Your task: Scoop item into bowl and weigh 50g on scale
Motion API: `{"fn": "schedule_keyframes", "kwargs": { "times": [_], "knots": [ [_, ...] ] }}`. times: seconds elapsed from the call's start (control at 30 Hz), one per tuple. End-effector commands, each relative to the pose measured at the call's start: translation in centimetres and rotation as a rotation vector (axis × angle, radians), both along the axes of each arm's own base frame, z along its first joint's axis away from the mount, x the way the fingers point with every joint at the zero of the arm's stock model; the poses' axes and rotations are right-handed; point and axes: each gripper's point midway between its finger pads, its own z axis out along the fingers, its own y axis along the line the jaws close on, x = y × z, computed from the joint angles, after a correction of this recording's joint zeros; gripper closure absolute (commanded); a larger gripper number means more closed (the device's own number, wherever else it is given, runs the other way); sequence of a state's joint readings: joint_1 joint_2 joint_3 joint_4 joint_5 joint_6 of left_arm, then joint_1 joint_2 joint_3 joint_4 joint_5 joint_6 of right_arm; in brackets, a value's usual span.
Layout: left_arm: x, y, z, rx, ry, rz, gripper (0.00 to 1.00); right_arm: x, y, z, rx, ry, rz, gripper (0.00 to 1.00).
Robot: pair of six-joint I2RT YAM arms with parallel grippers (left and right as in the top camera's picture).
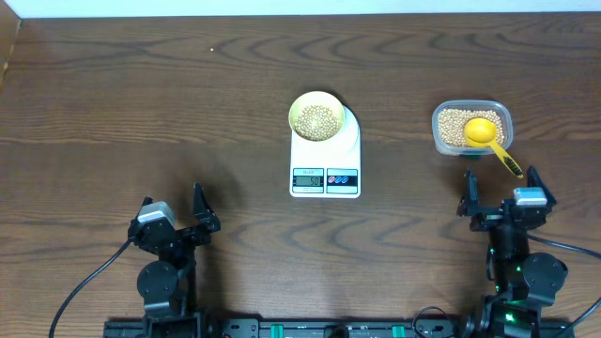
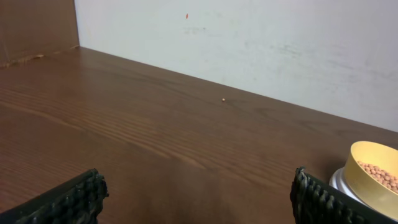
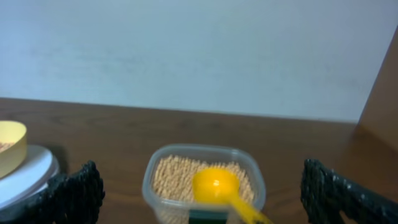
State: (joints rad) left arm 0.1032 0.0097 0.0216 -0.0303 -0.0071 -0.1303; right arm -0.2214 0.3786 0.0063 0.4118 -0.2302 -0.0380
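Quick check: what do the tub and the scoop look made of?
Tub: probably clear plastic; the beans show through its thin, glossy wall. Scoop: likely plastic too, smooth and uniformly bright yellow.

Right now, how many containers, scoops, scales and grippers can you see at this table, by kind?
Containers: 2, the bowl and the clear tub
Scoops: 1, the yellow scoop
Scales: 1, the scale
Grippers: 2, the left gripper and the right gripper
Total: 6
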Motion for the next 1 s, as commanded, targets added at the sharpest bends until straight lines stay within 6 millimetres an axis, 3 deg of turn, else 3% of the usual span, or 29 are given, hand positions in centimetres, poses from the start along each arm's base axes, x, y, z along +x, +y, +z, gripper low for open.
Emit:
{"fn": "schedule_keyframes", "kwargs": {
  "times": [0.0, 0.43, 0.97],
  "knots": [
    [-0.2, 0.6, -1.7, 0.007, 0.054, 0.031, 0.03, -0.5, -0.3, 0.7, 0.043, -0.027, -0.019, 0.01],
    [-0.2, 0.6, -1.7, 0.007, 0.054, 0.031, 0.03, -2.3, 0.1, -2.5, 0.042, 0.089, -0.024, 0.01],
    [-0.2, 0.6, -1.7, 0.007, 0.054, 0.031, 0.03, -2.2, 1.4, -3.0, 0.042, 0.108, -0.003, 0.01]
  ]
}}
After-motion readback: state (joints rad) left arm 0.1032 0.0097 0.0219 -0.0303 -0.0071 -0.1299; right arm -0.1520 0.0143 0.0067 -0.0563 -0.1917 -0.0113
